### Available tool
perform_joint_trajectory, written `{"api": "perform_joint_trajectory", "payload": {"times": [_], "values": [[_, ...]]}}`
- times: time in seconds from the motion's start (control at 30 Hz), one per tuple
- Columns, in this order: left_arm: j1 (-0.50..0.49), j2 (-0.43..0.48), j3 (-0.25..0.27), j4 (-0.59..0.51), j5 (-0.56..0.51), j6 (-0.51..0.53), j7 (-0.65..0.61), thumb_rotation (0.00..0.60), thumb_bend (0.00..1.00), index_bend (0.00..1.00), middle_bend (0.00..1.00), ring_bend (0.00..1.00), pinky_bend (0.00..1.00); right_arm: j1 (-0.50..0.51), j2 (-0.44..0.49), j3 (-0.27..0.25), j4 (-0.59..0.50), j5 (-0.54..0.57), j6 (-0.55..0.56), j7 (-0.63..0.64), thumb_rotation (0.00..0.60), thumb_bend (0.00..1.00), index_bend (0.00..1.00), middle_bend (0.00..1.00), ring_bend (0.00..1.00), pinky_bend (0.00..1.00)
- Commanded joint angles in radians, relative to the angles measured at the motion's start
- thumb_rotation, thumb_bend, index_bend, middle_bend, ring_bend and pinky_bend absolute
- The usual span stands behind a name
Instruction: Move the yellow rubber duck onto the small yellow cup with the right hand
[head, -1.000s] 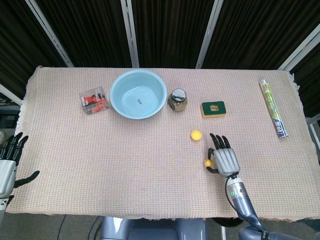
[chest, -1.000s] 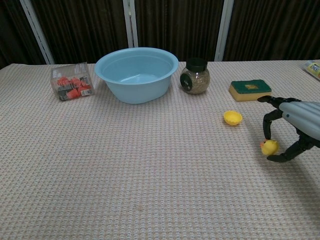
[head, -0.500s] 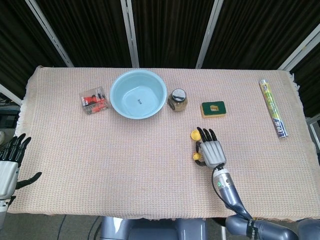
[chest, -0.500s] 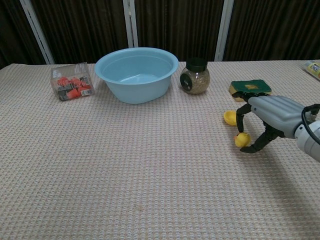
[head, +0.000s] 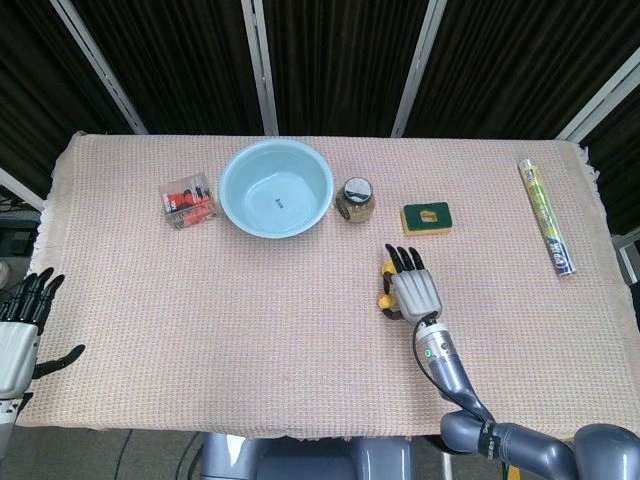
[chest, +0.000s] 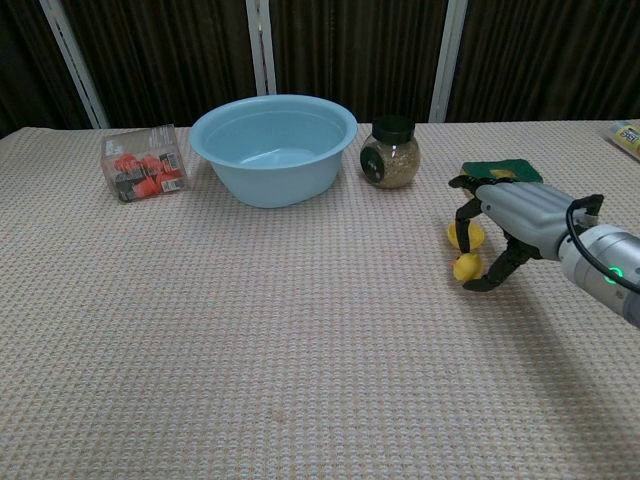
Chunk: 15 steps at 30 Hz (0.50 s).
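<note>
My right hand holds the yellow rubber duck pinched between thumb and fingers, just above the cloth. The small yellow cup stands right behind the duck, partly covered by my fingers; in the head view the hand hides most of the cup. The duck hangs in front of and a little below the cup's rim, not yet touching it. My left hand hangs off the table's left edge, fingers spread, holding nothing.
A green sponge lies just behind my right hand. A jar, a light blue bowl and a clear box of red items stand along the back. A tube lies at far right.
My right hand carried the duck from the right toward the cup, moving left and away from me. The duck now hangs a little short of the cup's near side. The left hand stayed put.
</note>
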Motion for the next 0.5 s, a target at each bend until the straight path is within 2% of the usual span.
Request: {"api": "perform_joint_trajectory", "payload": {"times": [0.03,0.5], "values": [[0.000,0.001,0.001,-0.001,-0.001,-0.002,0.000,0.600,0.00,0.00,0.00,0.00,0.20,0.004,0.009,0.004,0.004,0.002,-0.001,0.004,0.600,0.14,0.56,0.00,0.00,0.00],[0.000,0.004,0.004,-0.010,-0.001,-0.007,0.011,0.600,0.00,0.00,0.00,0.00,0.20,0.017,0.036,0.025,0.008,0.039,0.004,0.003,0.600,0.14,0.56,0.00,0.00,0.00]]}}
